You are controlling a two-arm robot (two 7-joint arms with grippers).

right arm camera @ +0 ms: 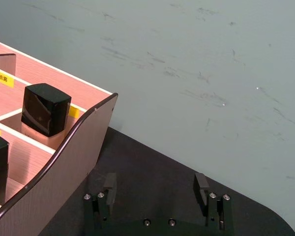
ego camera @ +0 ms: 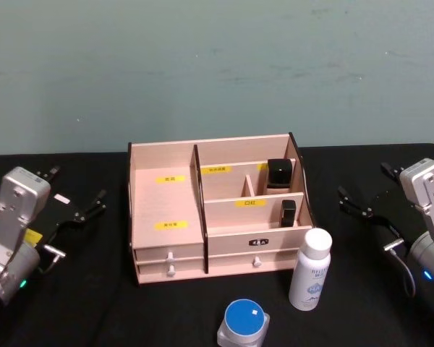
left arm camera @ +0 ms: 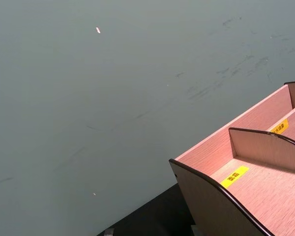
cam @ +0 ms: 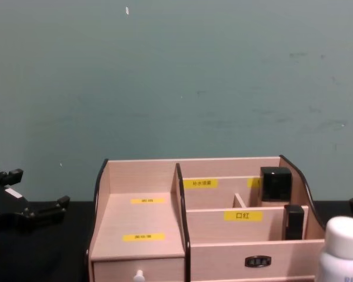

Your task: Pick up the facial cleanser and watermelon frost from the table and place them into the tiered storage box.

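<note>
Bottle (ego camera: 310,269) first: stands upright near the table (ego camera: 94,303) front edge, just off the box (ego camera: 163,163) right front corner, blue-lidded jar (ego camera: 244,322) beside it, nearer to and leftward of the right gripper (ego camera: 362,179), spread empty like the left gripper (ego camera: 78,183).

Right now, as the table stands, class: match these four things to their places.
1 white bottle
2 blue-lidded jar
3 larger black cap
4 left pincer

A in the rear right compartment of the tiered storage box
B left of the box, open
C standing by the box's front right corner
D nearest the robot, in front of the box

Pairs: 1-C, 2-D, 3-A, 4-B
</note>
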